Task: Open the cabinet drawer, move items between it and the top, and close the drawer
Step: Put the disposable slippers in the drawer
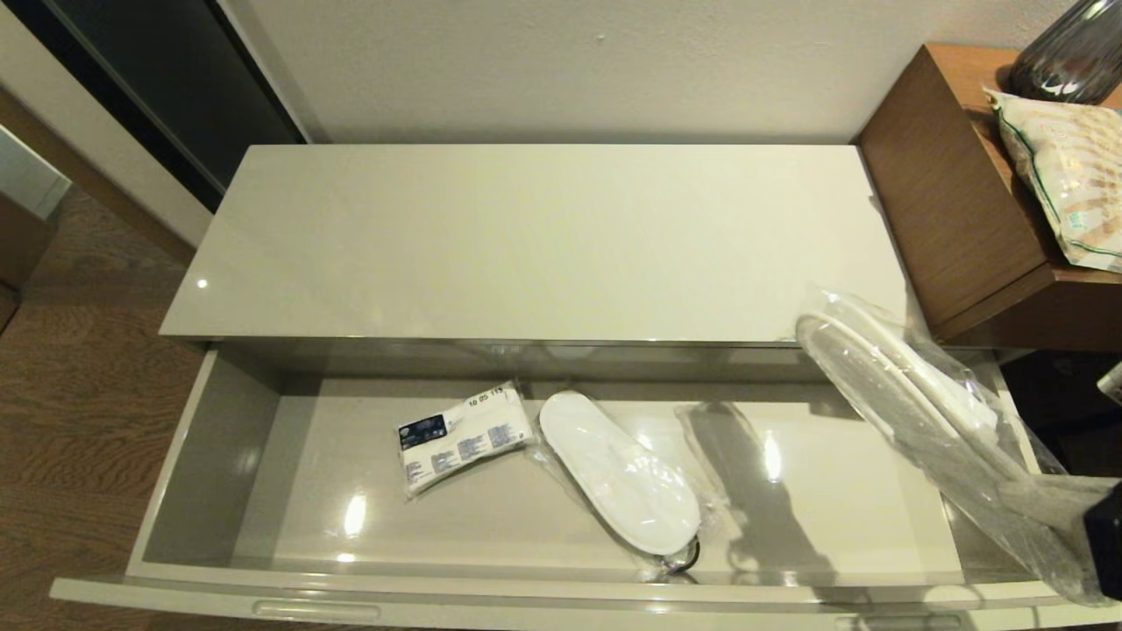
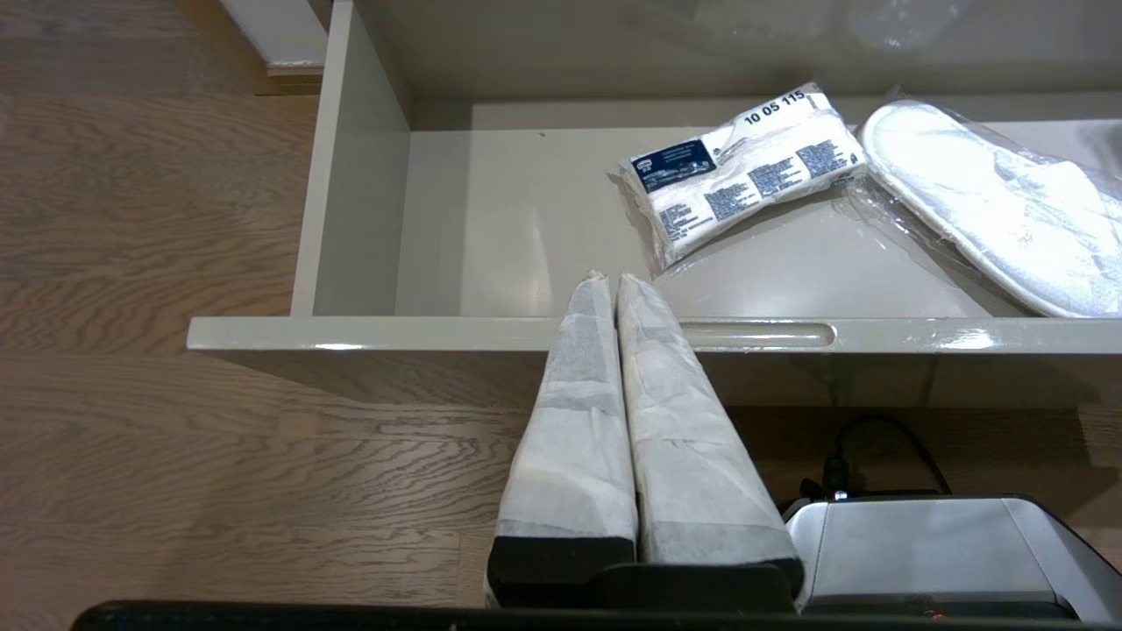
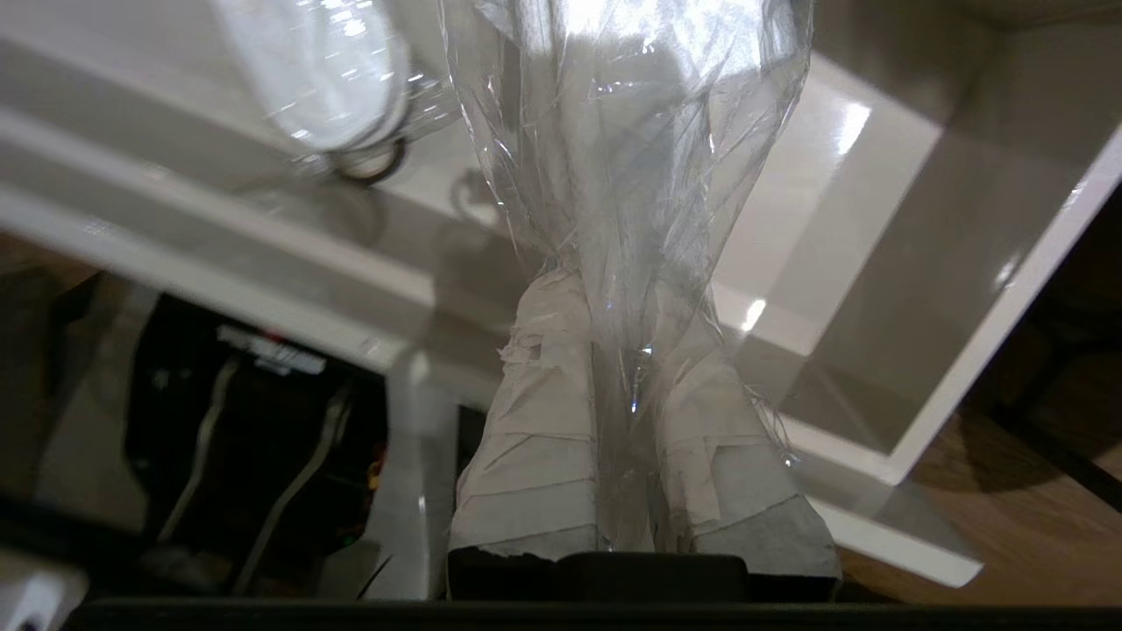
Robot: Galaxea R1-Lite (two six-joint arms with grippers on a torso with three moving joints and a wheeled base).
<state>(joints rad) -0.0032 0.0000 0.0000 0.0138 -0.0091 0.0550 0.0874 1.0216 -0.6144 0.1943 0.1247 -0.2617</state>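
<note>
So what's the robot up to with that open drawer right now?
The cabinet drawer stands pulled open. The right gripper is shut on the plastic wrap of one pair of slippers, held in the air over the drawer's right end near the edge of the top. Another wrapped slipper and a white packet lie in the drawer. The left gripper is shut, parked in front of the drawer.

At two o'clock stands a brown wooden counter (image 1: pixel 947 202); on it lie a crinkly green-trimmed snack bag (image 1: pixel 1065 171) and a dark glass vase (image 1: pixel 1074 57).
</note>
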